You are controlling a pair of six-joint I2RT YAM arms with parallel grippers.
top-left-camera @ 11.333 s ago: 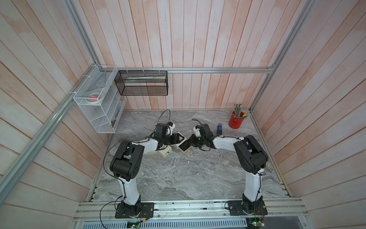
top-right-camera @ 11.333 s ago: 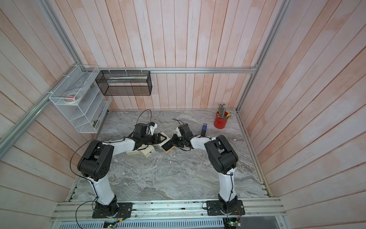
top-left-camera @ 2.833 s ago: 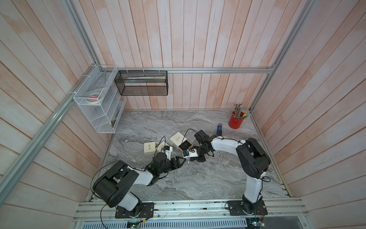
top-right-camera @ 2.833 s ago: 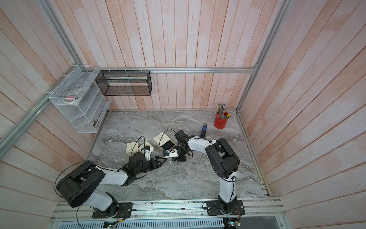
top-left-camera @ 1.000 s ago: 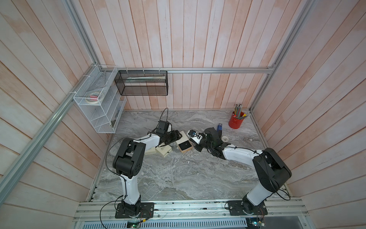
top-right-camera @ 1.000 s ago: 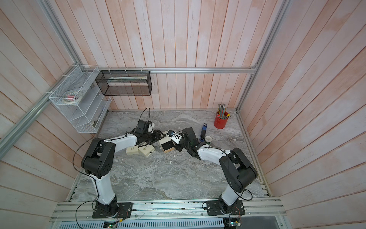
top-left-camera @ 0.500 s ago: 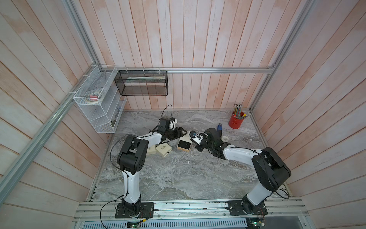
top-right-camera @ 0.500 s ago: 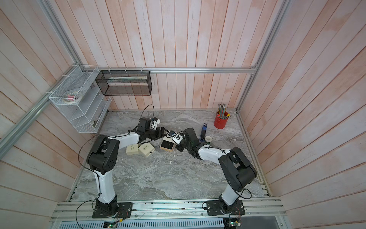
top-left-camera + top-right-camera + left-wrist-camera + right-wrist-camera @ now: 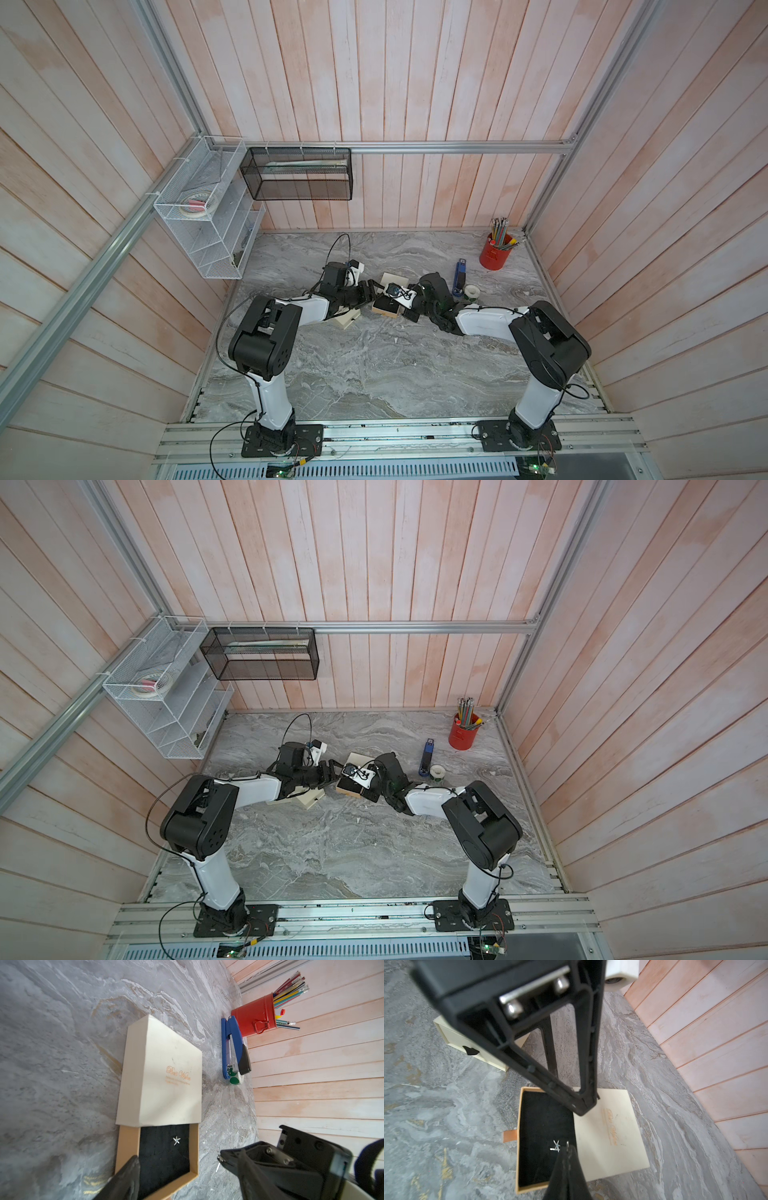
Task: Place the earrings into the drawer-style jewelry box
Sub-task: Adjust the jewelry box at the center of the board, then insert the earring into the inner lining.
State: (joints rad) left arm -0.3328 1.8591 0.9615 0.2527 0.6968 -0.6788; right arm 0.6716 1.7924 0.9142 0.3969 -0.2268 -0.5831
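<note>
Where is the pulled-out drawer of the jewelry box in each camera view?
Both top views: the drawer lies mid-scene, on the robot's side of its cream cover.
Left wrist: close to the camera, black lining showing, with a star earring in it.
Right wrist: beside the cover, lining open.
Shared landmark: the cream cover.

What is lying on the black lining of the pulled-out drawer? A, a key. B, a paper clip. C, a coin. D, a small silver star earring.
D: the left wrist view shows a small silver star earring resting on the black lining of the drawer.
</note>
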